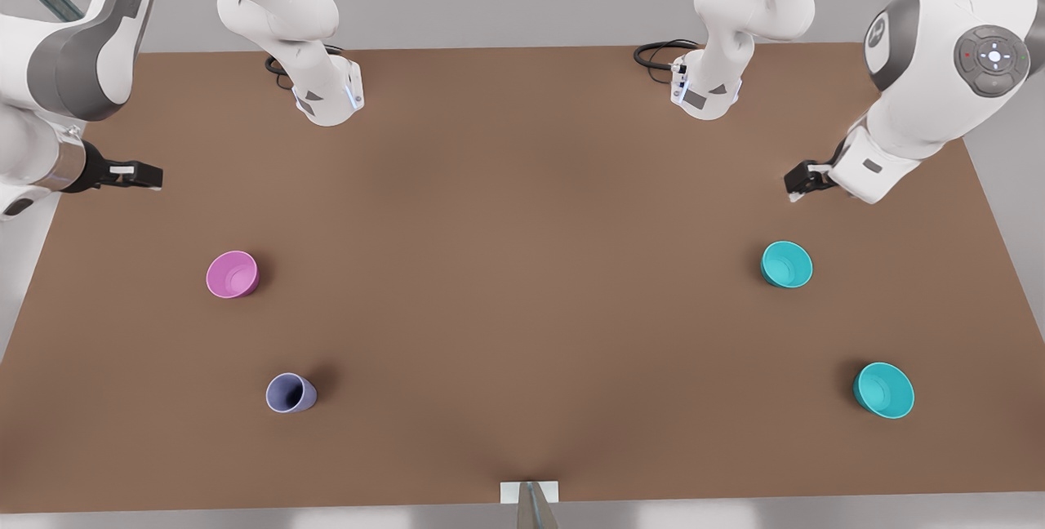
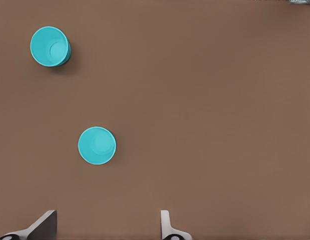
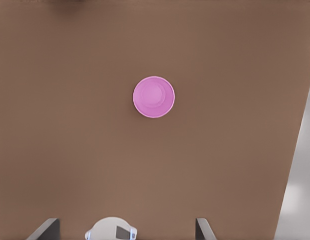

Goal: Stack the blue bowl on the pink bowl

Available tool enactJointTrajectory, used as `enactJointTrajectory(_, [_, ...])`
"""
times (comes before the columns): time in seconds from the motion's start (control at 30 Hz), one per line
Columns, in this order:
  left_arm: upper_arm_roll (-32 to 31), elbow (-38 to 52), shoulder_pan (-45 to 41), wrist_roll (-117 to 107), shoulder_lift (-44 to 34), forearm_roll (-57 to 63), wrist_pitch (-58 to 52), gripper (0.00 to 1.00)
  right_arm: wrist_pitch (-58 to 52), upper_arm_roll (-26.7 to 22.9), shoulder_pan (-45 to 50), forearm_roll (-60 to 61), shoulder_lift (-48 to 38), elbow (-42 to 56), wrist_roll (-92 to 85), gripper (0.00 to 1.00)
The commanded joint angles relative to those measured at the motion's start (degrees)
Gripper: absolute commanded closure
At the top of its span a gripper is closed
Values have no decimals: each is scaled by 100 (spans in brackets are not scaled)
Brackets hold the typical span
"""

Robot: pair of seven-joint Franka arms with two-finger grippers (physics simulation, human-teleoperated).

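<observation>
A flat brown table (image 1: pixel 506 284) fills the scene, with a pale grey wall beyond its far edge and two white Franka arms bolted near that edge. The arm on the front view's left carries the right gripper (image 1: pixel 135 176), which hangs above the table's left margin, far of the pink bowl; its two grey fingertips (image 3: pixel 44 229) stand wide apart with nothing between them. The arm on the front view's right carries the left gripper (image 1: pixel 800 182), poised over the right side of the table, far of the nearer teal bowl; its fingertips (image 2: pixel 42 225) are likewise spread and empty.

Two small round teal-cyan plastic bowls that look alike sit on the right side: the blue bowl (image 1: pixel 787 264) (image 2: pixel 96 145) stands upright near the left gripper, and the second teal bowl (image 1: pixel 884 390) (image 2: pixel 50 46) lies nearer the front edge and further right, well apart from the first. The small round magenta-pink plastic bowl — the pink bowl (image 1: pixel 233 274) (image 3: pixel 153 97) — stands upright on the left side, well apart from both teal bowls. A smaller lavender-grey cup (image 1: pixel 291 393) stands near the front edge, on the left — just right of the pink bowl's line.
</observation>
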Motion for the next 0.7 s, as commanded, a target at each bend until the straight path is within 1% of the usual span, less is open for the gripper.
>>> enactJointTrajectory(0.0, [21,17,72,613,25,-130,-97,0,65,-1,1,41,3,2,106,0])
enactJointTrajectory(0.07, [161,175,72,596,51,-236,-124,0,39,-27,-104,32,222,2,71,0])
enactJointTrajectory(0.1, [126,176,63,596,130,-245,-124,0,65,-27,-332,32,407,-147,-26,0])
enactJointTrajectory(0.13, [109,193,46,552,200,-245,-238,0,363,-36,-535,32,548,-560,-26,0])
enactJointTrajectory(0.17, [109,193,55,526,235,-245,-247,0,1022,-27,-842,32,627,-1087,-123,0])
enactJointTrajectory(0.2, [109,202,20,508,402,-166,-255,0,1487,-36,-973,32,758,-1403,-140,0])
enactJointTrajectory(0.23, [135,316,37,464,447,-454,-229,0,1971,-36,-1167,41,1153,-1457,-132,0])
enactJointTrajectory(0.33, [152,316,37,94,614,-596,-255,0,3009,-45,-1334,32,1716,-1457,-158,0])
enactJointTrajectory(0.4, [179,334,54,165,605,-588,-247,0,3299,-36,-1563,234,1866,-1457,-263,0])
enactJointTrajectory(0.43, [354,395,81,244,613,-588,-203,0,3431,-27,-1651,243,1971,-1483,-325,0])
enactJointTrajectory(0.47, [372,413,72,69,833,-605,-176,0,3563,-27,-1713,419,2094,-1545,-325,0])
enactJointTrajectory(0.53, [363,422,63,-204,1018,-561,-203,0,4583,-27,-1809,550,2051,-2476,-325,0])
enactJointTrajectory(0.6, [390,457,72,16,948,-614,-352,0,4864,-27,-1853,744,2086,-2652,-343,0])
enactJointTrajectory(0.67, [407,457,81,86,930,-623,-616,0,4899,-19,-1906,841,2077,-2679,-316,0])
